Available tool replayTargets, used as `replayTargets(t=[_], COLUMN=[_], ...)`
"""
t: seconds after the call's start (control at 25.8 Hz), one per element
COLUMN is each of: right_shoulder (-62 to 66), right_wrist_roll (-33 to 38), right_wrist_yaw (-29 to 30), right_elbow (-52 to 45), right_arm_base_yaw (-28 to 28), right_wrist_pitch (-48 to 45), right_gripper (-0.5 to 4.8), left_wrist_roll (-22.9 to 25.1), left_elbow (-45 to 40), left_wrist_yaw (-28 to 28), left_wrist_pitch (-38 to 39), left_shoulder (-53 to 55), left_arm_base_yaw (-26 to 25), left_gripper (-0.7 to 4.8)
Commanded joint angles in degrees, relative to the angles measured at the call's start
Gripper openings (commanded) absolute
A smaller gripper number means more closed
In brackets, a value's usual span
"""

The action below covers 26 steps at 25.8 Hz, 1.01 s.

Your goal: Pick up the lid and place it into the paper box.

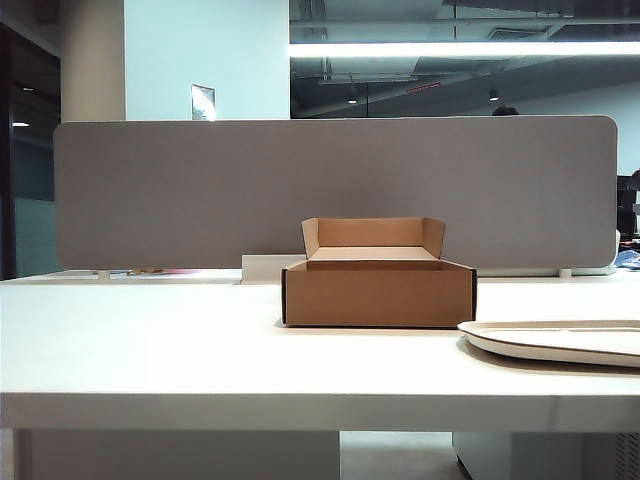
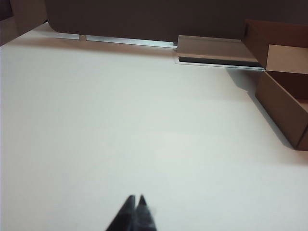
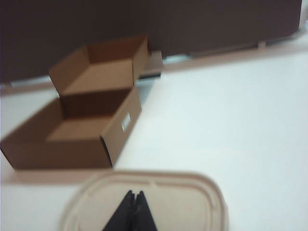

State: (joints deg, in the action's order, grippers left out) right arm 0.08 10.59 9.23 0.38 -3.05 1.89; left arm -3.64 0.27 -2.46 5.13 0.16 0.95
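Note:
The brown paper box stands open in the middle of the white table, its back flap raised. The off-white lid lies flat on the table at the front right, partly cut off by the picture's edge. Neither arm shows in the exterior view. In the right wrist view the lid lies under my right gripper, which is shut with nothing in it, and the paper box stands beyond the lid. My left gripper is shut and empty over bare table, with a corner of the paper box off to one side.
A grey partition panel runs along the table's far edge. A low white block sits behind the box, against the panel. The table's front edge is near the camera.

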Motion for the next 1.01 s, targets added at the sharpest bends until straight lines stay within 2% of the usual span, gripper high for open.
replayTargets(t=[0.04,0.15,0.39,0.54,0.81,0.89,1.01], right_shoulder=[-0.04,0.17,1.11,8.28,22.77,27.1,34.99], right_wrist_roll=[0.61,0.5,-0.35,-0.35,-0.33,-0.33,-0.33], right_wrist_yaw=[0.11,0.04,-0.24,-0.15,-0.15,-0.15,-0.13], right_elbow=[1.16,4.68,12.24,18.25,24.87,26.75,30.25], right_arm_base_yaw=[0.04,0.07,0.04,0.04,-0.02,-0.02,-0.04], right_wrist_pitch=[-3.65,0.17,8.7,12.22,12.9,12.9,12.92], right_gripper=[-0.09,-0.09,-0.09,-0.09,-0.08,0.06,0.7], left_wrist_roll=[0.2,0.2,0.22,0.22,0.2,0.2,0.2], left_elbow=[0.17,0.17,0.17,0.17,0.17,0.17,0.17], left_wrist_yaw=[-0.35,-1.16,-11.21,-19.69,-26.67,-27.28,-27.3], left_wrist_pitch=[-1.09,-1.05,-0.96,-0.96,-0.94,-0.94,-0.94], left_shoulder=[0.07,0.07,0.07,0.07,0.07,0.07,0.07], left_arm_base_yaw=[0.04,0.07,0.07,0.09,0.11,0.11,0.11], left_gripper=[-0.04,-0.05,-0.05,-0.05,-0.05,-0.05,-0.05])
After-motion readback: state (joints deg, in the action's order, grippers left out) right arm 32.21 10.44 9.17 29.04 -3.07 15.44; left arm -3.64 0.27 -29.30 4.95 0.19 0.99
